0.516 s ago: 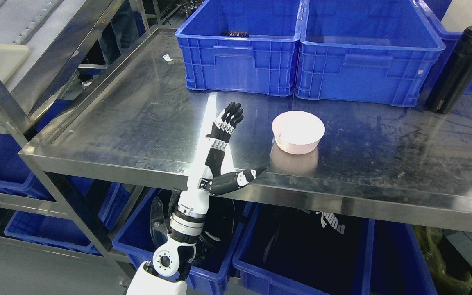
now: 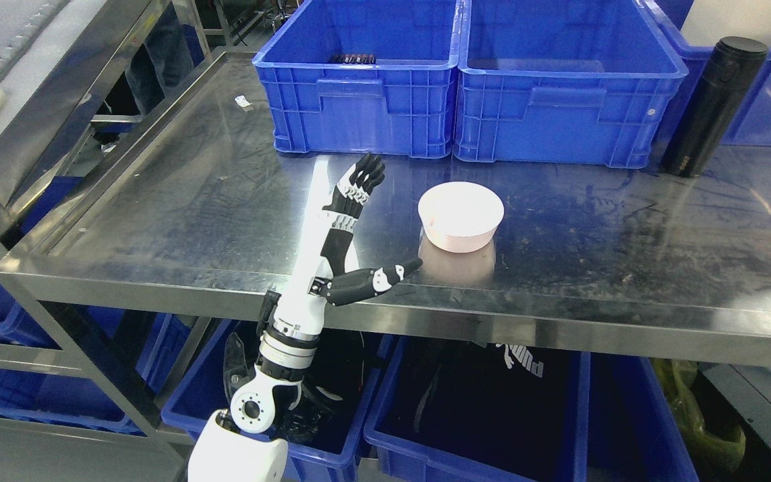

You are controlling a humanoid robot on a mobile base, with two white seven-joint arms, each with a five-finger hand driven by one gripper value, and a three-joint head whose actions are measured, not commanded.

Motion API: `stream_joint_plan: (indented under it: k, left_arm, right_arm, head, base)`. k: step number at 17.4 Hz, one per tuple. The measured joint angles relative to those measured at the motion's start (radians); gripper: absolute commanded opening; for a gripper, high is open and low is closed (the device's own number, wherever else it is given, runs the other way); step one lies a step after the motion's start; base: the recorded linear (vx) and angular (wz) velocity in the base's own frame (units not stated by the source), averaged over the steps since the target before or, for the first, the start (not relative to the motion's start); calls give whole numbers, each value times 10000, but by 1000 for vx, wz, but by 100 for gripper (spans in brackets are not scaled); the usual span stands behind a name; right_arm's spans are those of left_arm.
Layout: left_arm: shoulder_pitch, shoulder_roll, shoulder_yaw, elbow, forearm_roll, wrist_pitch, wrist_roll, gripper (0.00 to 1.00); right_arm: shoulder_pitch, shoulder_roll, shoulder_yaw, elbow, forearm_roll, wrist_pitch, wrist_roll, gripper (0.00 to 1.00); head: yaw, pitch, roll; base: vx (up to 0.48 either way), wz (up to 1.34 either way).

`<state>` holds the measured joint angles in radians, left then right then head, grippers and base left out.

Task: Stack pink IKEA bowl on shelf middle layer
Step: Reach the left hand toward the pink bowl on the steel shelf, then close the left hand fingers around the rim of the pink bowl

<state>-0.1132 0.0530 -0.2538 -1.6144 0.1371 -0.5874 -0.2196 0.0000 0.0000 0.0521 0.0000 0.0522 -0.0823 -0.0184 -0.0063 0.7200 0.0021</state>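
Everything in the head view has slid left with a slight tilt since the earlier picture, so the camera has shifted; hand and bowl are a little closer together, and nothing on the shelf has moved on its own.

Four fingers [image 2: 357, 184] of the left hand [image 2: 352, 234] point straight up the frame, held close together and gripping nothing, while the thumb [image 2: 385, 276] juts right, along the shelf's front edge. The pink bowl [image 2: 460, 215] stands upright to the right of the hand, near the frame's middle, apart from the palm, with the thumb tip just short of its reflection. Being round, it has no long axis to line up with. No right arm shows, so the left hand is the only one near.

Beyond the bowl the steel surface [image 2: 178, 201] lies bare leftward; two blue crates [image 2: 466, 100] wall off the upper frame and a black flask [image 2: 710, 107] stands upper right. I see no second bowl to stack upon.
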Motion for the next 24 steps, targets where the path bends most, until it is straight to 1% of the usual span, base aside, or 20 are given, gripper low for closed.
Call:
stream_joint_plan:
  k: [2,5,6,10,11,13,18,21,24]
  left_arm:
    - [-856,351,13,2,-471,850,-345,98]
    - [-2218,845,-64,3,-1906,2106,-866,97]
    - [-2594,1018,-124,2,-2529,2312,-1374,96]
    - [-3999,1589,-469,3,-5045,2646,-4641,92]
    - [-4309,1690,-567,4,-5464,2675,-5149,92]
    - [-4851,1793,-754,9,-6163,2785,-5743,92]
    - [-5530,1284,-1186,19,-7157,3332,-6646,90]
    - [-6121,1038,-1737,58,-7955,4151,-7601,89]
    - [-6847,833,-2313,279,-8799,4538,-8249,89]
  right_arm:
    - [0,0,0,0,0,-4,0,100]
    - [0,0,0,0,0,-18,2,100]
    - [-1,0,0,0,0,-21,1,100]
    - [-1,0,0,0,0,-25,4,100]
    - [0,0,0,0,0,-25,4,100]
    - [0,0,0,0,0,-14,4,100]
    - [-1,0,0,0,0,3,4,100]
    - [0,0,0,0,0,7,4,100]
    - [0,0,1,0,0,9,4,100]
  head:
    - [0,0,0]
    - [0,-1,0]
    - [0,-1,0]
    - [0,-1,0]
    - [0,-1,0]
    - [0,-2,0]
    - [0,-1,0]
    - [0,-1,0]
    - [0,-1,0]
  base:
    - [-14,-74]
    - [-11,17]
    - [-7,57]
    - [4,24]
    - [2,-26]
    - [0,0]
    - [2,16]
    - [-1,18]
    - [0,0]
